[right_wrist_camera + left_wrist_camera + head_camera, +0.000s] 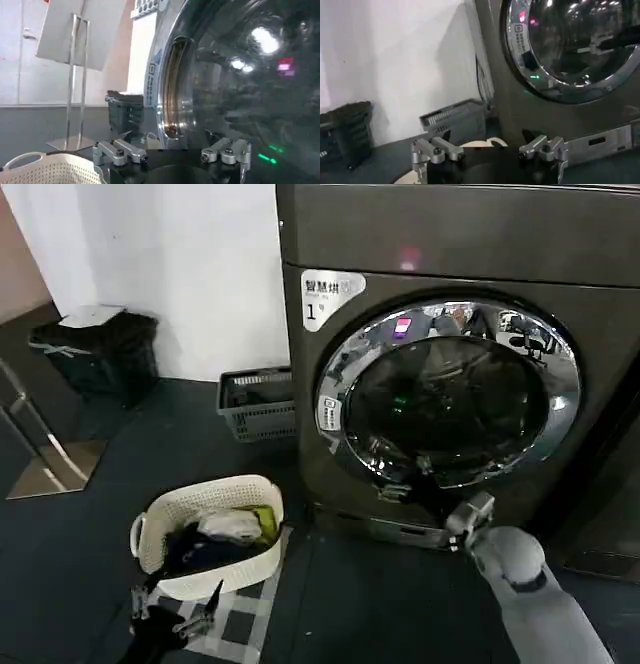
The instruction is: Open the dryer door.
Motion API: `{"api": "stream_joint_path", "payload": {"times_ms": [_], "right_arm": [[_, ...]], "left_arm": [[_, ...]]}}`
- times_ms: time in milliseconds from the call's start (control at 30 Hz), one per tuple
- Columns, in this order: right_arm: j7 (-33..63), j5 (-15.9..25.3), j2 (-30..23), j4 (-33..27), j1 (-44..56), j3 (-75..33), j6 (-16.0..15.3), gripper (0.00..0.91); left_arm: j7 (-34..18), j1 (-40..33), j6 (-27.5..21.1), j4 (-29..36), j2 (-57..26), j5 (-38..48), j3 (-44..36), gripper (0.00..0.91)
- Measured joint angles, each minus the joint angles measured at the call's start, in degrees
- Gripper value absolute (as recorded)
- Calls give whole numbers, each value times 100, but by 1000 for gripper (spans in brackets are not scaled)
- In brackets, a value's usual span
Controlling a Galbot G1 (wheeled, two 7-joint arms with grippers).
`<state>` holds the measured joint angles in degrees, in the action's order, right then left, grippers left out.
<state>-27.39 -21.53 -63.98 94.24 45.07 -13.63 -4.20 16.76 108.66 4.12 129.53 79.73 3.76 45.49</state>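
The right arm reaches up to the lower rim of the dryer door [448,392], its right gripper [432,492] spread wide at the chrome ring, while the left gripper [172,612] hangs open beside the laundry basket [205,534].

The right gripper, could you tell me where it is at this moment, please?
In the head view the right gripper is at the lower rim of the dryer door, fingers open, right of the white laundry basket.
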Motion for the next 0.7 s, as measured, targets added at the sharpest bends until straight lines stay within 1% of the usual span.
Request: {"api": "stream_joint_path", "payload": {"times_ms": [433,700], "right_arm": [[-166,-24,-195,-421,-652,485,-117,907],[-28,-67,-317,-716,-1059,797,-108,907]], "left_arm": [[1,7,-4,-47,-3,13,-15,907],[7,18,-3,-17,6,16,-14,907]]}}
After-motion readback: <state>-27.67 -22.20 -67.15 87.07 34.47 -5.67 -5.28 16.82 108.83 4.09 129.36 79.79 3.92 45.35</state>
